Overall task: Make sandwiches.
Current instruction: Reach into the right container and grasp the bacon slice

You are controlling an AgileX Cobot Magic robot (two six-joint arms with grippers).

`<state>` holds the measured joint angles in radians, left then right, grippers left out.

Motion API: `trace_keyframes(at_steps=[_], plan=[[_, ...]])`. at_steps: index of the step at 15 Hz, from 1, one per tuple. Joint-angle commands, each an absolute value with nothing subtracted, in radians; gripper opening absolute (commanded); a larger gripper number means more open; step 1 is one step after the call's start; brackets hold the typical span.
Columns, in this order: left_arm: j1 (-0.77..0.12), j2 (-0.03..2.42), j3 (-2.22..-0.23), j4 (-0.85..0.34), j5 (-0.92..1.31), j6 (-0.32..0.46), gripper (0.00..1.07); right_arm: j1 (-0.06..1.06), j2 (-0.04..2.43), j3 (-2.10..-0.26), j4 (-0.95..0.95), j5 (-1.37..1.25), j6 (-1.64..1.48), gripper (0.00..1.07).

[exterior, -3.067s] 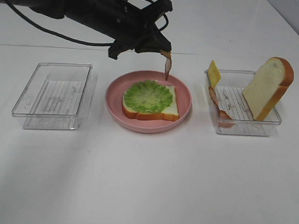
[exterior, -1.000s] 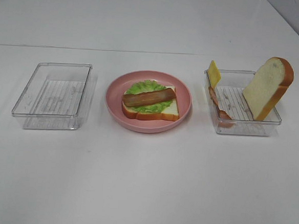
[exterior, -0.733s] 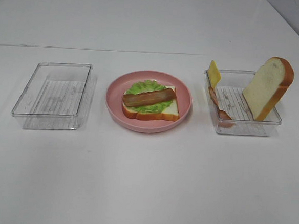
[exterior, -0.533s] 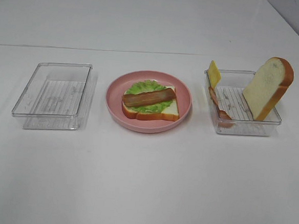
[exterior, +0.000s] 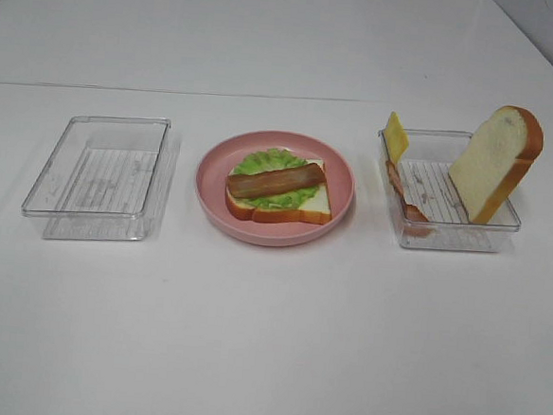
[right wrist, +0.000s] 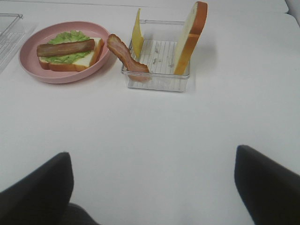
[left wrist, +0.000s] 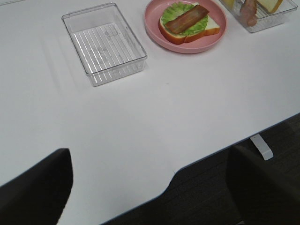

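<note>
On the pink plate (exterior: 212, 179) at the middle of the table (exterior: 267, 340) lies the half-built sandwich. A lower bread slice (exterior: 316, 207) lies flat with its orange-brown crust showing along the near edge. The ruffled lettuce leaf (exterior: 269, 158) covers most of it, and one bacon strip (exterior: 275, 181) rests lengthwise across the lettuce, slightly slanted.

Just to the right of the plate stands the right tray (exterior: 459, 237), which holds the other parts. The upright bread slice (exterior: 493, 161) stands on edge and tilts against the tray's wall on the side away from the plate, rising well above the rim. The cheese slice (exterior: 395, 137) stands on edge at the far corner on the plate side. A second bacon strip (exterior: 402, 202) leans along that same wall; in the right wrist view its upper end pokes out over the rim toward the plate.

Left of the plate, a little apart from it, sits the left tray (exterior: 98, 176), clear plastic with a ribbed floor.

Neither arm shows in the high view. Each wrist view shows its own pincer pulled back over the near part of the table, well apart from the food. The left gripper (left wrist: 150, 154) has its dark fingers spread wide with nothing between them. The right gripper (right wrist: 152, 154) is spread just as wide and holds nothing.
</note>
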<state>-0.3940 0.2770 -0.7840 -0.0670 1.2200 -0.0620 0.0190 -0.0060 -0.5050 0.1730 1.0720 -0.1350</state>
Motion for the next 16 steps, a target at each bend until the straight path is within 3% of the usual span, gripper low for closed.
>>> trace_keyframes(at_steps=[1,5,9,14,16], plan=[[-0.397,0.146,-0.700,-0.060,1.285,-0.069,0.84,0.011,-0.019,-0.506,0.168,1.064,-0.142,0.88],[-0.397,-0.027,-0.570,0.025,1.278,-0.072,0.84,0.011,0.001,-0.509,0.173,1.056,-0.141,0.88],[-0.397,-0.025,-0.551,0.024,1.164,-0.071,0.84,0.011,0.145,-0.530,0.218,0.975,-0.138,0.87],[-0.397,-0.025,-0.507,0.023,1.058,-0.071,0.84,0.011,0.532,-0.534,0.365,0.763,-0.159,0.86],[-0.397,-0.025,-0.499,0.023,1.047,-0.071,0.84,0.011,0.861,-0.631,0.439,0.737,-0.264,0.86]])
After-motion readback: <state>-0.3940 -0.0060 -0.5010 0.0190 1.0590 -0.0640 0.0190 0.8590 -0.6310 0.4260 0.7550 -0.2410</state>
